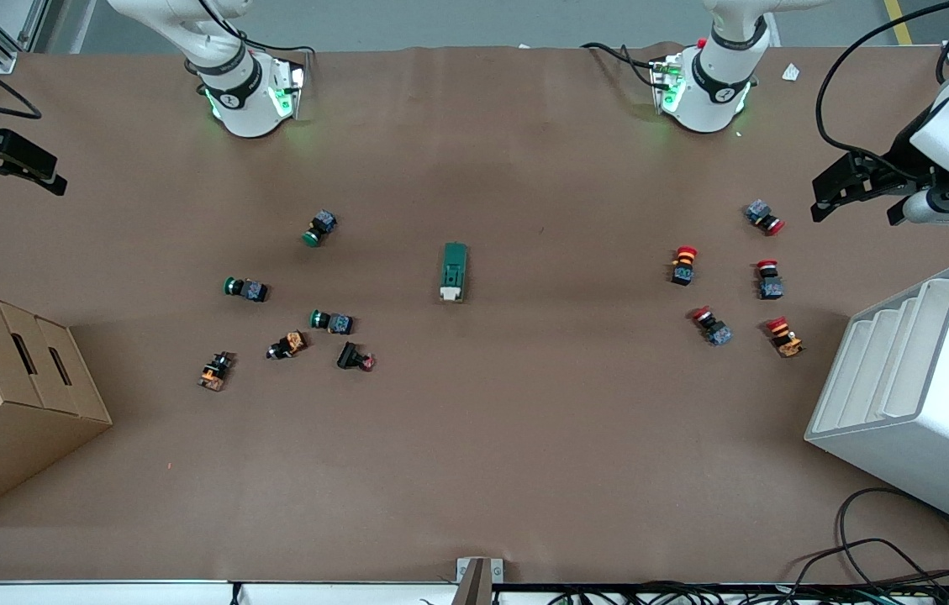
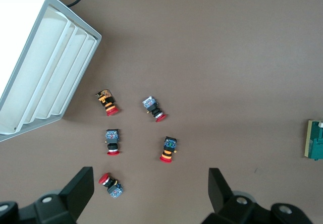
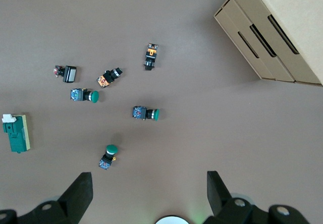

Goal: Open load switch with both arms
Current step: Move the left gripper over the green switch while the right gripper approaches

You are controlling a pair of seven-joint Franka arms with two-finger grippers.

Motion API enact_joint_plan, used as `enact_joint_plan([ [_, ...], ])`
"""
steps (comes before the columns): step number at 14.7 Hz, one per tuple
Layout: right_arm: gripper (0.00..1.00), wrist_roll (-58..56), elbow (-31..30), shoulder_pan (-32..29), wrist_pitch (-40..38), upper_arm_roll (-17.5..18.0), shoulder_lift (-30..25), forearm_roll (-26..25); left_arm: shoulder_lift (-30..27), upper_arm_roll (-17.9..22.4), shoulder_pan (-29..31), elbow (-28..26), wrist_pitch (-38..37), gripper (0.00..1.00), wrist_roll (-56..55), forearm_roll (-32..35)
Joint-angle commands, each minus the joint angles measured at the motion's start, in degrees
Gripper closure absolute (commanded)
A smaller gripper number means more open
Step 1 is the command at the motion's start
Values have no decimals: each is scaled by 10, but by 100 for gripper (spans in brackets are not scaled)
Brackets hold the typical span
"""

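Nothing gripped yet; approach stage by the look of it. Load switch (image 1: pixel 454 271) lying flat and alone mid-bench (image 1: pixel 474 470), between the cluster of green buttons (image 1: pixel 321 228) toward the right arm's end and the red buttons (image 1: pixel 684 264) toward the left arm's end, white lever tab (image 1: pixel 450 293) pointing toward the front camera.

Left end effector (image 1: pixel 861 195) up in the air over the bench edge at its own end, above the white rack (image 1: pixel 911 382), released with fingers (image 2: pixel 81 188) spread wide. Right end effector (image 1: pixel 7 164) likewise high over its own end, above the cardboard box (image 1: pixel 3 395), also released, fingers (image 3: pixel 78 191) apart.

Best to bring both in from the two ends toward the middle, well above the buttons to avoid scattering them. Probably wise to pin the dark green body with one end effector across its narrow width, clear of the tab, then work the tab with the other. Worth descending slowly: light part, likely to slide on the smooth brown cover if nudged off-centre.
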Motion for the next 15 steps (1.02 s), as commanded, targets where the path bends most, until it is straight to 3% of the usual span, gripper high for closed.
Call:
enact_joint_plan([
  [1, 0, 0, -19, 3, 9, 0, -17, 1, 3, -4, 2, 12, -8, 0, -7, 3],
  [3, 0, 0, -19, 3, 9, 0, -17, 1, 5, -5, -6, 23, -8, 0, -7, 3],
  [8, 0, 0, -1, 3, 8, 0, -8, 1, 48, -65, -77, 44, 3, 0, -35, 5],
  [11, 0, 6, 4, 2, 12, 0, 2, 7, 80, -103, -161, 40, 21, 0, -199, 60],
  [15, 0, 0, 23, 3, 23, 0, 55, 2, 154, -109, -297, 28, 93, 0, -456, 128],
])
